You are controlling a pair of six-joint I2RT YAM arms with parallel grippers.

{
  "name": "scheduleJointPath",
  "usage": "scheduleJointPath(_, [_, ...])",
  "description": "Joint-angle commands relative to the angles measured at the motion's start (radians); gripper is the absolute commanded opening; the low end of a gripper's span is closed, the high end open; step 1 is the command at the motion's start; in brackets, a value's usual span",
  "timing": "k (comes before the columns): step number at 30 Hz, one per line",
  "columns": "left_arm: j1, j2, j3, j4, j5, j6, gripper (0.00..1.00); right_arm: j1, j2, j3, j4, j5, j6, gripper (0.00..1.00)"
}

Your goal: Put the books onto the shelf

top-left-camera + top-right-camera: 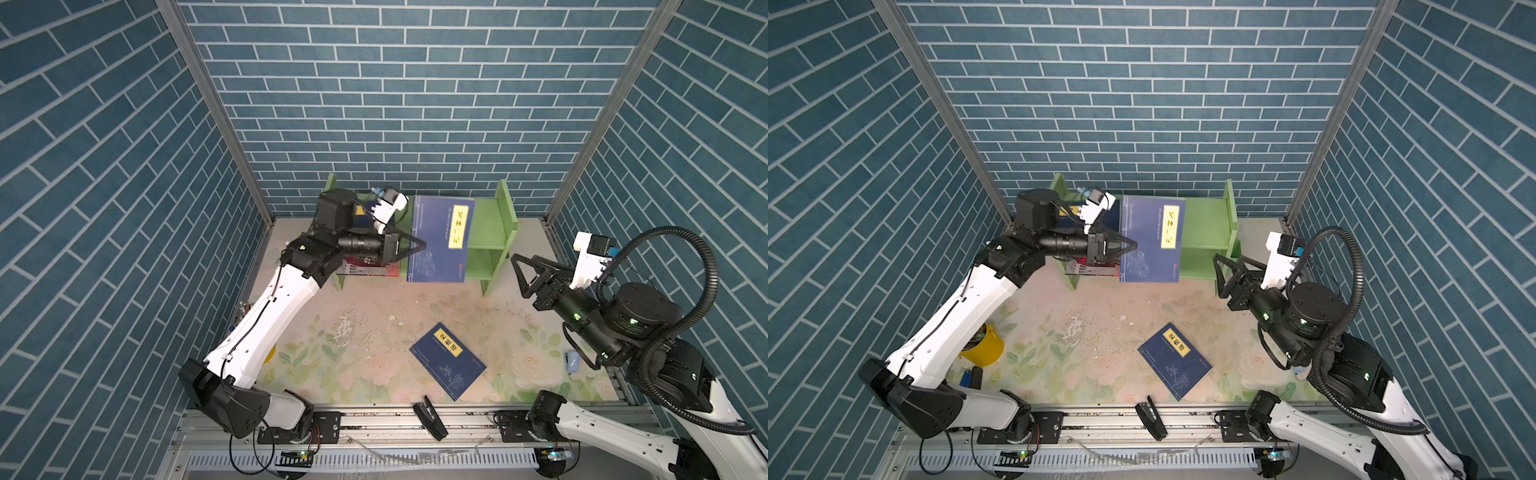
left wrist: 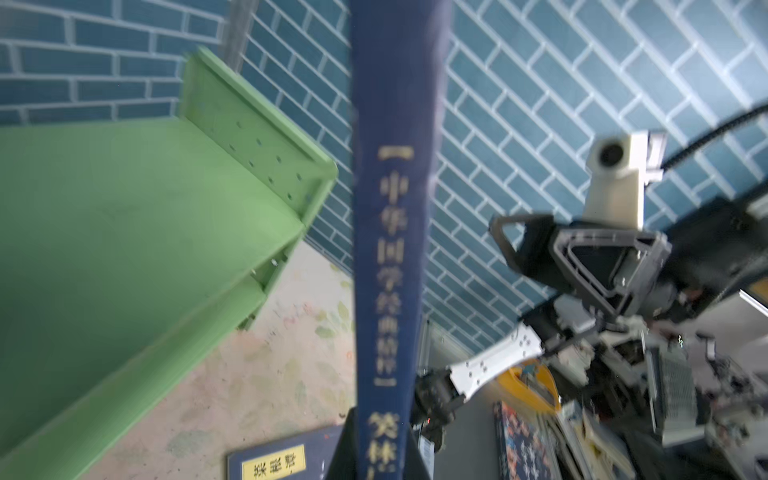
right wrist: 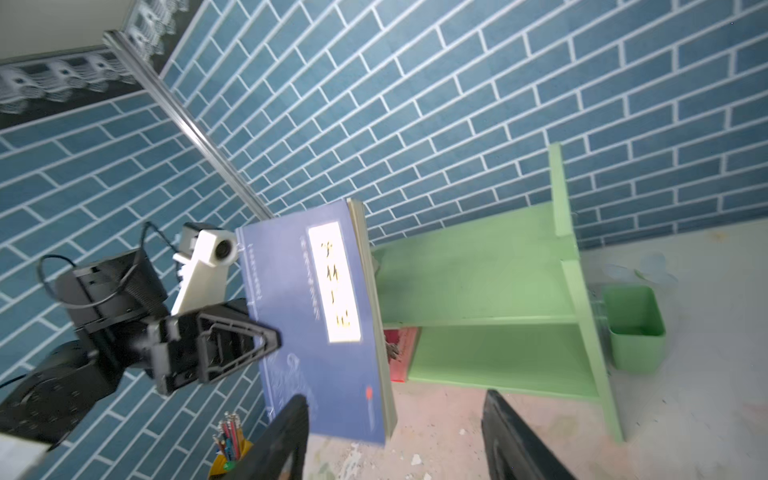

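In both top views the left pincer point(image 1: 424, 245) point(image 1: 1133, 245) sits at centre frame, its jaws narrowed onto the spine edge of a dark blue paperback with a yellow title label point(image 1: 436, 232) point(image 1: 1150, 241). This book stands on edge in front of the middle of the light green wooden two-tier shelf point(image 1: 486, 224) point(image 1: 1204, 224). Whether it touches the shelf cannot be told. The left wrist view shows its spine point(image 2: 390, 208) running straight out from the jaws. The right pincer point(image 1: 519, 274) hangs at right of frame, just off the shelf's right side panel, jaws wide and holding nothing. A second dark blue paperback with a yellow label point(image 1: 448, 360) point(image 1: 1175, 360) lies flat and skewed on the floral worktop point(image 1: 374, 316) at lower centre, well apart from both pincers. A red-and-grey illustrated book point(image 1: 365, 270) point(image 3: 399, 353) lies in the shelf's lower tier at its left end. Another dark blue cover point(image 1: 1068, 220) shows on the upper tier, partly hidden by the left arm. A yellow cup point(image 1: 986, 347) holding pencils stands at the worktop's left edge beside the left arm, and a small green plastic bin point(image 3: 636, 332) sits just outside the shelf's right panel. Right of the held book, both tiers show bare green board.
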Motion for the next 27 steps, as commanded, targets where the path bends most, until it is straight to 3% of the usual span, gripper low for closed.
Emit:
scheduleJointPath(1, [0.124,-0.034,0.027,0.293,-0.001,-0.333,0.0,-0.002,0.072,0.05,0.105,-0.149,-0.065,0.69])
scheduleJointPath(7, [0.28,-0.075,-0.113,0.655,-0.053,-0.75,0.0,-0.002,0.209,0.044,0.269,-0.325,-0.008,0.72])
scheduleJointPath(11, [0.299,-0.098,-0.202,0.823,-0.082,-0.895,0.0,-0.002,0.292,-0.017,0.48,-0.429,0.055,0.75])
scheduleJointPath(16, [0.297,-0.121,-0.263,0.857,-0.076,-0.944,0.0,-0.011,0.402,-0.046,0.678,-0.532,0.13,0.78])
scheduleJointPath(23, [0.282,-0.133,-0.317,0.92,-0.053,-0.984,0.0,-0.074,0.558,-0.11,1.075,-0.679,0.351,0.8])
scheduleJointPath(27, [0.277,-0.138,-0.339,0.942,-0.061,-1.003,0.0,-0.095,0.625,-0.112,1.191,-0.689,0.426,0.8])
